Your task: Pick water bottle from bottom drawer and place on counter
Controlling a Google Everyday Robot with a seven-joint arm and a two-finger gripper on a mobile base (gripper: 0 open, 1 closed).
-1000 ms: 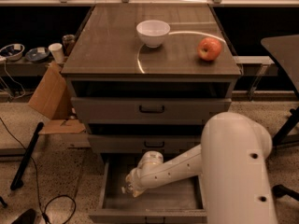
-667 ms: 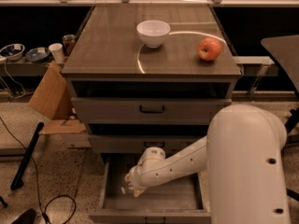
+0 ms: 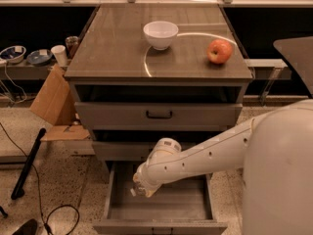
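- Bottle: I cannot pick it out for sure; a small pale bit (image 3: 132, 192) shows at the gripper's tip.
- Gripper (image 3: 139, 190): down inside the open drawer (image 3: 168, 205), near its left wall; its grip cannot be told.
- Above the drawer, the counter (image 3: 112, 48) bears a bowl (image 3: 160, 34) and an apple (image 3: 219, 51).

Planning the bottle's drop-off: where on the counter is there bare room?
On the counter the left half, beside the bowl, is bare, as is the front strip before bowl and apple. Tightest between apple and right edge. The gripper is down in the bottom drawer.
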